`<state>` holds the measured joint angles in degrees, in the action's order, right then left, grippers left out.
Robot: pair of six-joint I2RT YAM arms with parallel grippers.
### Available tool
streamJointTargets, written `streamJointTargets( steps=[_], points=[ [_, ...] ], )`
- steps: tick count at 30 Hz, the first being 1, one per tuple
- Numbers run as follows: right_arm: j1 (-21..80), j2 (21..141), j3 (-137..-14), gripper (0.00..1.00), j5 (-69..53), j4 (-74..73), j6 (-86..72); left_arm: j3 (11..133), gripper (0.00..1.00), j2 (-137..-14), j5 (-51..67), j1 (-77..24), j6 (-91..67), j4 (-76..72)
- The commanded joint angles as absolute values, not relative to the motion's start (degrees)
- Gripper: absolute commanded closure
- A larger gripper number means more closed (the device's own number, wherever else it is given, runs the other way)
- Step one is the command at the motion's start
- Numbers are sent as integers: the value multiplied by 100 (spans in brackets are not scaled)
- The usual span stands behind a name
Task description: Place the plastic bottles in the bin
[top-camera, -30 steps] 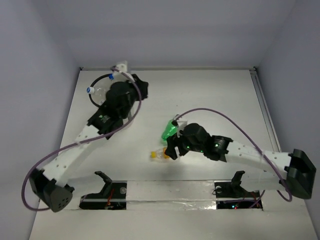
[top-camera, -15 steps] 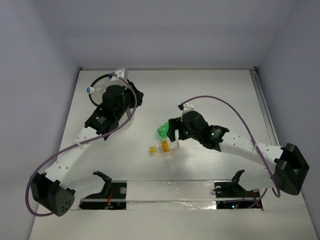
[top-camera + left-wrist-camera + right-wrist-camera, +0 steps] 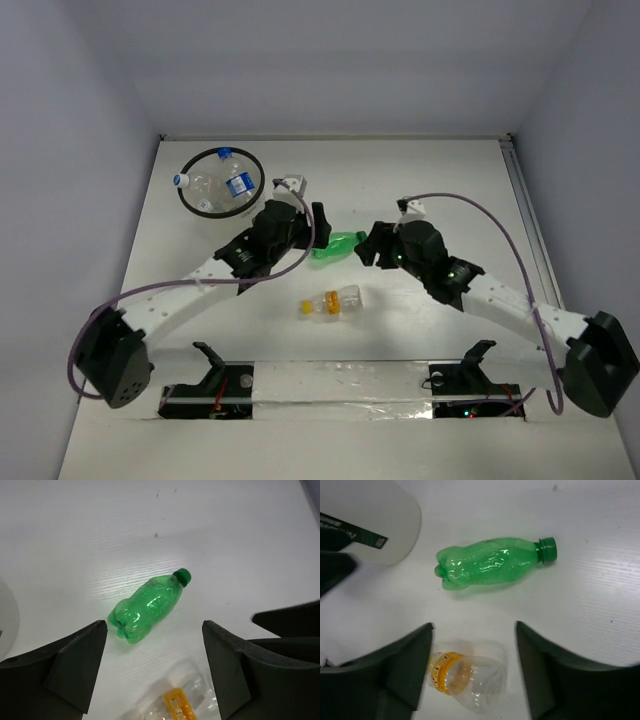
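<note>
White table (image 3: 450, 180), matte, faint wood grain, a few dark specks. Enclosed on three sides: far wall (image 3: 340, 60), left wall (image 3: 60, 200), right wall (image 3: 600, 150), all plain pale lilac-grey. Thin rail (image 3: 525, 220) along right edge. Glossy tape strip (image 3: 340, 372) across near edge. Soft, even light.

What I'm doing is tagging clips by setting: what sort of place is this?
Probably a robot lab test cell: a white table boxed in by walls, left arm and right arm mounted at its near edge, and a green bottle and bin as props.

Green bottle (image 3: 335, 246) lies on its side; orange-label bottle (image 3: 330, 302) (yellow cap) nearby, apart; blue-label bottle and clear bottle inside bin (image 3: 222, 215).
</note>
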<state>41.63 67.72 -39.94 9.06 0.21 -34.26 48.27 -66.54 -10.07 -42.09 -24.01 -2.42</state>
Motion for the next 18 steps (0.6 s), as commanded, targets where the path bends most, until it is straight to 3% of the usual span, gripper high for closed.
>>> streamJointTargets(
  steps=[1,3,6,12,18],
  points=[
    [4175,5988,-3798,38,1028,168,-3498,5061,25,-7346,-844,-4289,-1848,-1036],
    [4175,5644,-3578,51,1081,106,-3646,5325,23,-7941,-616,-4289,-1487,-1081],
    [4175,4862,-3121,49,1273,27,-3867,5940,23,-8741,-616,-4351,-775,-959],
    [4175,4157,-2971,23,1117,-404,-3727,6898,22,-9798,-150,-4351,272,-589],
    [4175,4105,-2962,11,994,-396,-3586,7742,20,-10739,-35,-4403,711,385]
  ],
)
